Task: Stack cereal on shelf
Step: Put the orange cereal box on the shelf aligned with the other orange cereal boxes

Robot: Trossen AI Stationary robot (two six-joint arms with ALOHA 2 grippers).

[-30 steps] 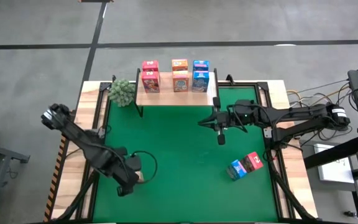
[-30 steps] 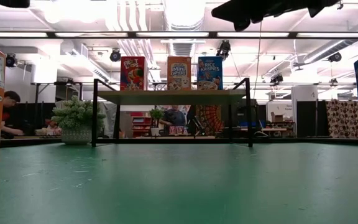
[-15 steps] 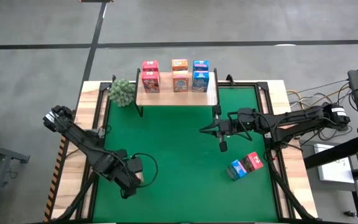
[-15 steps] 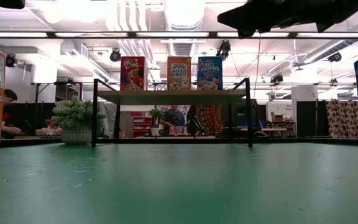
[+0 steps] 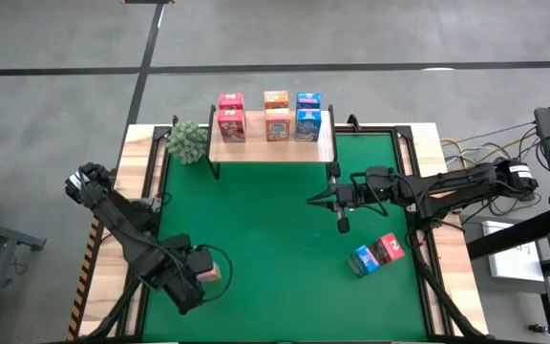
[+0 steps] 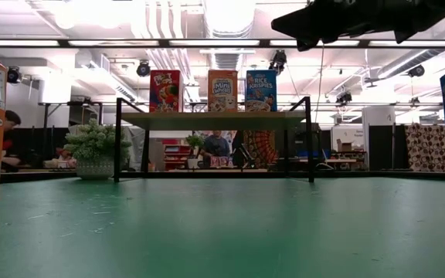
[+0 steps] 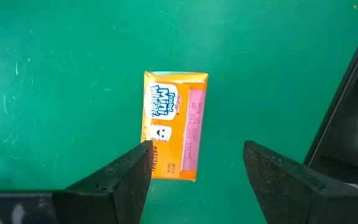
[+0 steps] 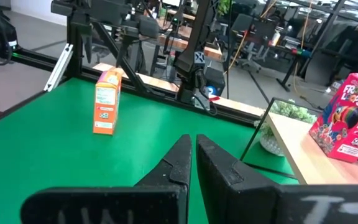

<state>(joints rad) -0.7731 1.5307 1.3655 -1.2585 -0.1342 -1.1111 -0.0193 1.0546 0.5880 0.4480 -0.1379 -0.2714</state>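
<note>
An orange cereal box (image 7: 174, 124) stands upright on the green mat near the table's left front; it also shows in other views (image 5: 212, 271) (image 8: 107, 101). My left gripper (image 7: 196, 149) hangs open above it, a finger on either side of the box top, clear of it. Several cereal boxes (image 5: 277, 115), pink-red, orange and blue, stand on the light wood shelf (image 5: 265, 148) at the far edge. My right gripper (image 5: 341, 224) hovers shut over the mat right of centre, with nothing in it (image 8: 192, 155).
A blue and a pink-red box (image 5: 378, 255) lie together on the mat near the right edge. A green plant (image 5: 187, 141) stands left of the shelf. The mat's middle (image 5: 275, 229) is bare between the two arms.
My left gripper has opened above the orange box, which stays upright on the mat, and has drawn back a little toward the table's near left. My right gripper has shifted slightly toward the near edge, still shut.
</note>
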